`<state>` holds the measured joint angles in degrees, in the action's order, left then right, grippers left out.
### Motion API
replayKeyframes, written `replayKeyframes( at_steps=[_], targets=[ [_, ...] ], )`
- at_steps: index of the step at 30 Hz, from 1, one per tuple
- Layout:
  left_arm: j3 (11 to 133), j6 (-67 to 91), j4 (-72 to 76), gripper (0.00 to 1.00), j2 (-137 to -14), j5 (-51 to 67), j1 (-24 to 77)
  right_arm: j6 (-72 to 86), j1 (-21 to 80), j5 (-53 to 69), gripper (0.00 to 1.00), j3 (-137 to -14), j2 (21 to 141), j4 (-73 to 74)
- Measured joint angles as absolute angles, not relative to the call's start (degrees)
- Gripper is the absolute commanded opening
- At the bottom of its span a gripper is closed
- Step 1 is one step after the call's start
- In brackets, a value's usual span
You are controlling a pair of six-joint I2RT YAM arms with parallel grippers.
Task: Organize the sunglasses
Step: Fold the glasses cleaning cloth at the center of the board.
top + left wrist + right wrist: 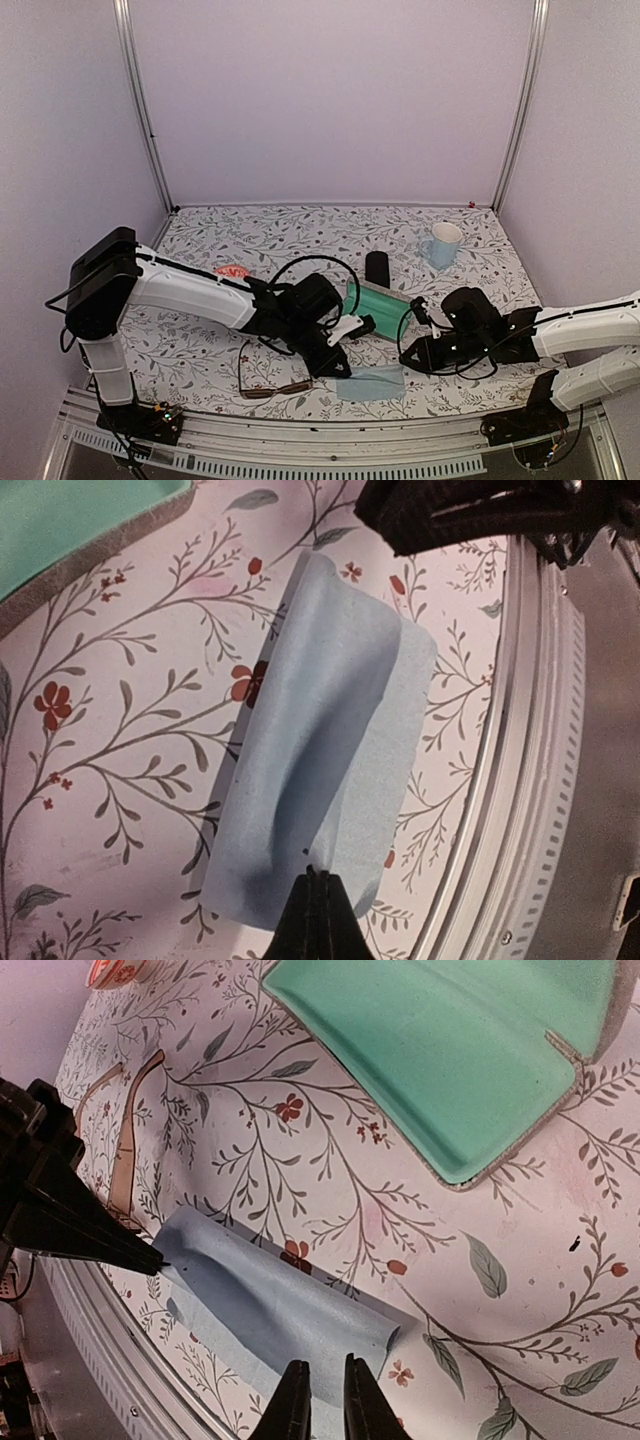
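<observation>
The brown-framed sunglasses point(270, 378) lie open near the front edge, also in the right wrist view point(125, 1140). The pink-red dish rests at the back left, far from both grippers. A light blue cloth point(370, 383) lies folded in a ridge between the grippers. My left gripper point(343, 371) is shut on the cloth's point(320, 750) near edge point(318, 878). My right gripper point(328, 1385) hovers at the cloth's point(270, 1310) other end, jaws a narrow gap apart with nothing held.
An open grey case with green lining point(380, 308) sits just behind the cloth. A black oval case point(377, 268) and a pale blue mug point(441, 244) stand farther back. The table's metal front rail point(540, 780) runs right beside the cloth.
</observation>
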<state>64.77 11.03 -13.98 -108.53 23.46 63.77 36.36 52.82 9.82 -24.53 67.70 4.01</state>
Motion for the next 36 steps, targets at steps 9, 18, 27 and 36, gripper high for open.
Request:
replayKeyframes(
  at_steps=[9, 18, 27, 36],
  targets=[
    [64.6, 11.5, -13.9, 0.00, -108.5, 23.5, 65.3, 37.5, 53.0, 11.2, 0.18, -23.6, 69.0, 3.5],
    [63.3, 11.7, -13.6, 0.00, -108.3, 23.5, 65.6, 37.5, 53.6, 11.6, 0.18, -23.6, 70.2, 3.5],
    [62.7, 10.8, -13.3, 0.00, -107.3, 25.0, 65.8, 37.7, 53.6, 11.6, 0.25, -23.6, 70.2, 3.6],
    [62.7, 9.4, -13.1, 0.00, -107.3, 27.1, 66.3, 37.9, 53.6, 12.2, 0.32, -22.8, 67.1, 4.5]
  ],
)
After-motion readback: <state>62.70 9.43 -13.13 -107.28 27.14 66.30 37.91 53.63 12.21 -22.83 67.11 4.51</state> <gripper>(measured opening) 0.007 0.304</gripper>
